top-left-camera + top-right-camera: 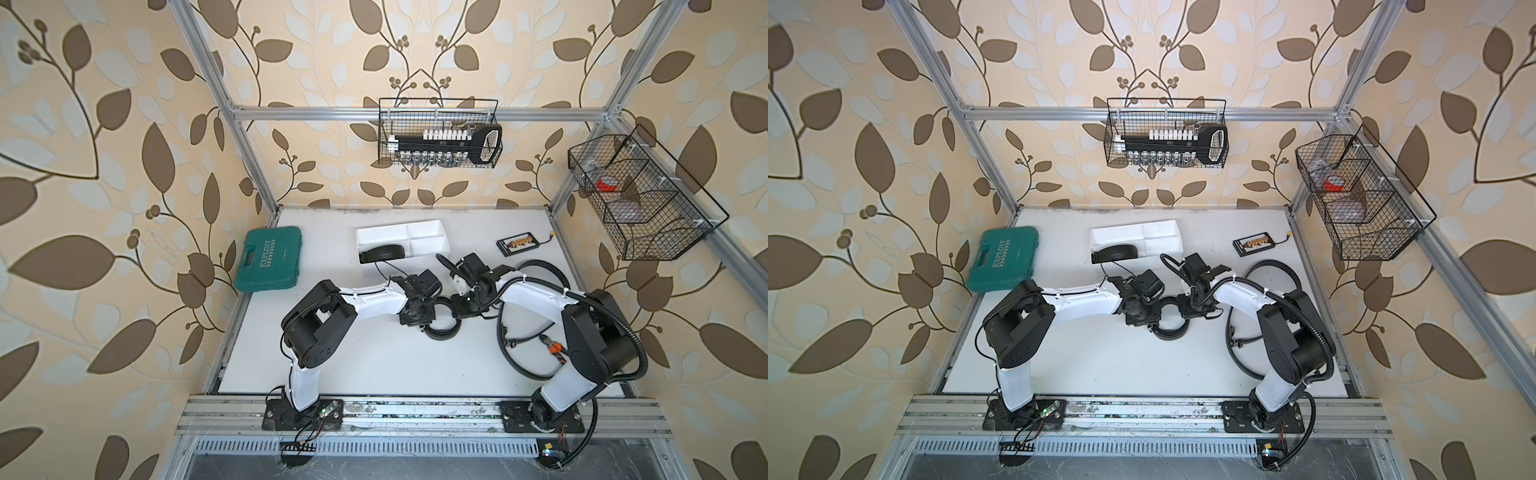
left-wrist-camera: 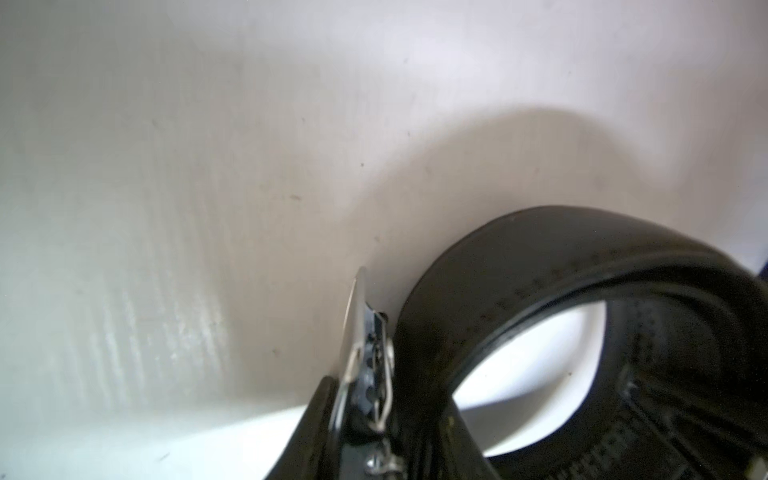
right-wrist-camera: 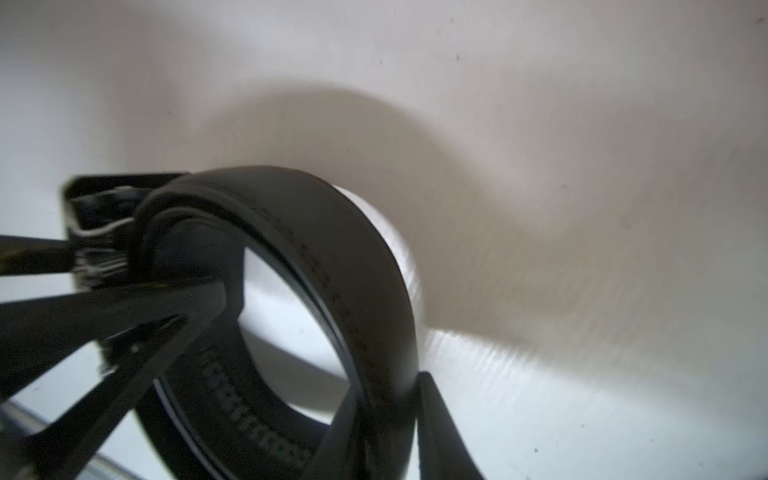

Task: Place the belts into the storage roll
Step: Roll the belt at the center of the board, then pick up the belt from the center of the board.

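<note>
A coiled black belt (image 1: 440, 336) (image 1: 1169, 334) stands on edge on the white table between my two grippers. My left gripper (image 2: 382, 390) (image 1: 426, 324) is shut on the belt (image 2: 540, 249) at its metal buckle (image 2: 357, 316). My right gripper (image 3: 388, 386) (image 1: 457, 309) straddles the opposite wall of the belt (image 3: 332, 249), one finger inside the coil and one outside, with a thin gap showing, so it is open. The storage roll (image 1: 432, 228) (image 1: 1167, 228) lies beyond them, with another coiled belt (image 1: 382, 252) (image 1: 1115, 252) in its front left compartment.
A green tool case (image 1: 269, 258) lies at the left. A small black connector board (image 1: 521, 242) sits at the back right. Orange-handled pliers (image 1: 552, 347) and a loosely looped black belt lie beside the right arm. Wire baskets (image 1: 438, 133) (image 1: 636, 195) hang on the frame.
</note>
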### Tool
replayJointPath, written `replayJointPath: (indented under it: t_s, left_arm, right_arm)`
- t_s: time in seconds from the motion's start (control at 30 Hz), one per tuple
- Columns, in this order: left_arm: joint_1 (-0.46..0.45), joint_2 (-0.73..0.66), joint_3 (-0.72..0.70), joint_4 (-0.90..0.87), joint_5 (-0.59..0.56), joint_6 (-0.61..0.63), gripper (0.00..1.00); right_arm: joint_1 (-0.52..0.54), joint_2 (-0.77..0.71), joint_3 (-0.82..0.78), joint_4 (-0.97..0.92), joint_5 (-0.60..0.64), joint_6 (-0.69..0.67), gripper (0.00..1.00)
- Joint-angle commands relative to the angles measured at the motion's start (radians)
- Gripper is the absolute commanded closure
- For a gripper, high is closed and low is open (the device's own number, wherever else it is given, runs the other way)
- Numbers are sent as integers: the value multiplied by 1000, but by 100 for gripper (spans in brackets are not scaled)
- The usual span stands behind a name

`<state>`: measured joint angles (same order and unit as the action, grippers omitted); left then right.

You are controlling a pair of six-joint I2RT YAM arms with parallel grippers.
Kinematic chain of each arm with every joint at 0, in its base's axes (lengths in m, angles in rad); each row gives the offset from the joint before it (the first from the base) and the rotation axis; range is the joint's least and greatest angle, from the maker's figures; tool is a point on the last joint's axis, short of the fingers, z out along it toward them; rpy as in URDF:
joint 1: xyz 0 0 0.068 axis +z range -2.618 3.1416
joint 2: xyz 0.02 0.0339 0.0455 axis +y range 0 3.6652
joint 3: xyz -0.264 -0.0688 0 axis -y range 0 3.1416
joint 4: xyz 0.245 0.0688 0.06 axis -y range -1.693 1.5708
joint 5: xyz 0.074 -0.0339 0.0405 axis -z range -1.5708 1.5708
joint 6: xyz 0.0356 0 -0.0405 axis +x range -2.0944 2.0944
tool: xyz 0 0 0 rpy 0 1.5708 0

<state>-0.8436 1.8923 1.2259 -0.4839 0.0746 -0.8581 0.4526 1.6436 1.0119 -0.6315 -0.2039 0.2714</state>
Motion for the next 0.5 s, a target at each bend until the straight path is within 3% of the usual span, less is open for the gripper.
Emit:
replayJointPath:
  t_s: [0.0,0.17,0.23,0.3,0.47]
  left_arm:
    - [1,-1,45,-202,-10,128,100]
    - [31,-19,135,-357,-15,241,100]
    - [56,-15,193,-441,-7,296,100]
    - [86,-5,262,-529,17,350,100]
    - [162,59,439,-768,102,469,100]
  right_arm:
    - [-24,-61,10,14,-167,-29,56]
    - [-40,-156,31,21,-174,-19,16]
    - [-39,-229,36,14,-137,-22,8]
    - [-32,-300,40,-4,-107,-37,1]
    - [115,-439,53,-108,104,-94,1]
